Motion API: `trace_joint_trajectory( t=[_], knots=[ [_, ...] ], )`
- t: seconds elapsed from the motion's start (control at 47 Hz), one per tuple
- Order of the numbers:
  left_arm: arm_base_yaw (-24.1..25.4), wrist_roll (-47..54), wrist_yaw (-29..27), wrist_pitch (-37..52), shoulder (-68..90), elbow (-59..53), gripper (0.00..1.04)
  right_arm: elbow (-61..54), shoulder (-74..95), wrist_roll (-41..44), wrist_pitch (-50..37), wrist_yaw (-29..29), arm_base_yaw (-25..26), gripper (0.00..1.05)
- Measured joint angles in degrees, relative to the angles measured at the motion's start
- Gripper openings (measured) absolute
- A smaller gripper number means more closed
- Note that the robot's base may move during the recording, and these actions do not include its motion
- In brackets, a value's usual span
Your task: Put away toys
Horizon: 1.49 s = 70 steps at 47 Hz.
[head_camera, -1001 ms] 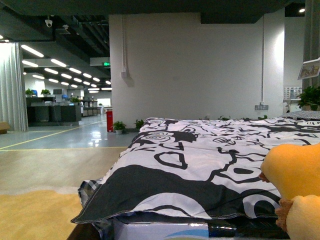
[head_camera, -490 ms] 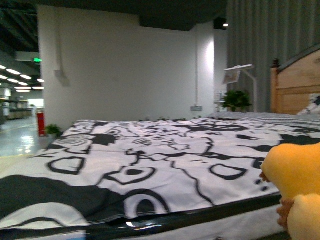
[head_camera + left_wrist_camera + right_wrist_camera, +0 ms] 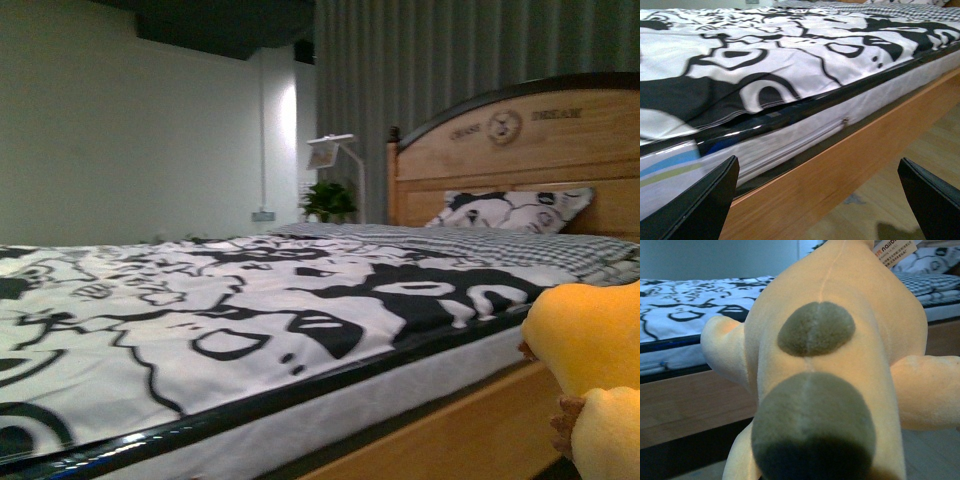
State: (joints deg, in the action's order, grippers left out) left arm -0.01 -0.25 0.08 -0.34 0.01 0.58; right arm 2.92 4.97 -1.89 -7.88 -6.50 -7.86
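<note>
Toy: soft orange-yellow plush animal (image 3: 588, 335), lower right corner of the front view, in front of the bed's side; filling the right wrist view (image 3: 830, 355), dark patches toward the camera.
Left gripper (image 3: 817, 200): black fingers (image 3: 695, 205) spread wide, grasping nothing, facing the wooden bed frame (image 3: 840, 165).
Right gripper: out of sight, holding the plush toy.
Bed: black-and-white patterned duvet (image 3: 250, 300) across the middle; matching pillow (image 3: 510, 208) against the wooden headboard (image 3: 520, 140), upper right.

Front view is swinging right along the bed (image 3: 250, 290). Headboard (image 3: 560, 150) and patterned pillow (image 3: 510, 208) are coming into frame, wooden side rail (image 3: 470, 430) too.
</note>
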Motion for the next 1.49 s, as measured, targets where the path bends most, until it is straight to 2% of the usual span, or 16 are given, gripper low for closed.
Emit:
trace_joint_trajectory(
  t=[1.491],
  knots=[
    [0.0, 0.0, -0.07, 0.02, 0.0, 0.0, 0.99, -0.11, -0.15, 0.02, 0.02, -0.13, 0.09, 0.07]
  ],
)
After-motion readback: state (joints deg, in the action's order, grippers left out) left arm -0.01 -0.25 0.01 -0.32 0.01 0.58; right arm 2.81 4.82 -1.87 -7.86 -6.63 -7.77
